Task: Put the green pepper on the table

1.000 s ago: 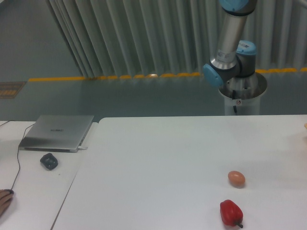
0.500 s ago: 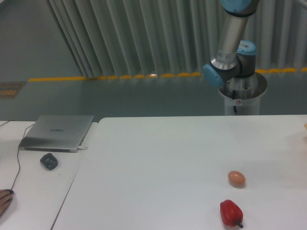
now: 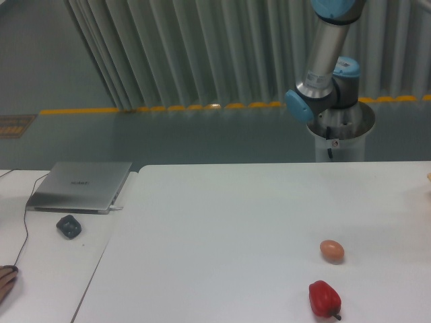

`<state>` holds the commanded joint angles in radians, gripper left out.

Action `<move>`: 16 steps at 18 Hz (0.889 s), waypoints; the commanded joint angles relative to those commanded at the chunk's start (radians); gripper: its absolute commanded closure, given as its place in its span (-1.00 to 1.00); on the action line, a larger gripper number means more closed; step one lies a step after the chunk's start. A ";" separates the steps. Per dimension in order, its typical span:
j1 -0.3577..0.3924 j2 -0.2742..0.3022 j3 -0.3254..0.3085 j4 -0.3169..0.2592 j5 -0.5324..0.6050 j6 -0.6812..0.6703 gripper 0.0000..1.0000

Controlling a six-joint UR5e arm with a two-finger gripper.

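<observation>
Grey pleated curtain and a yellow floor line fill the back of the room, and up front the big white table (image 3: 236,222) spreads across the fixed camera's view. On it, an egg (image 3: 331,250) sits at about four o'clock from the table's middle, with a red pepper (image 3: 323,298) just beyond it toward five o'clock, the two near but apart. Off at nine o'clock a side desk (image 3: 47,262) carries a closed laptop (image 3: 81,185) and a small dark object (image 3: 69,226). Now the catch: only the arm (image 3: 323,74), its elbow and base column, shows at one o'clock; the gripper is out of frame at the top, so whether its fingers are apart or clamped can't be told. The green pepper is nowhere in view either. My read: placing it well means coming down over bare table, well clear of the egg and the red pepper, and letting go only once the pepper rests on the surface.
</observation>
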<state>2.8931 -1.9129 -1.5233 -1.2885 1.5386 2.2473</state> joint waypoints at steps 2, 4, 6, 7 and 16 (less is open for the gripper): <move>0.000 0.002 0.006 -0.005 0.002 0.000 -0.04; -0.003 0.006 0.025 -0.024 0.002 -0.005 -0.04; -0.015 0.009 0.047 -0.066 0.000 -0.046 -0.04; -0.027 0.009 0.061 -0.086 -0.002 -0.076 -0.04; -0.169 0.023 0.144 -0.179 -0.029 -0.375 -0.04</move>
<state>2.7245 -1.8899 -1.3790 -1.4680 1.5095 1.8718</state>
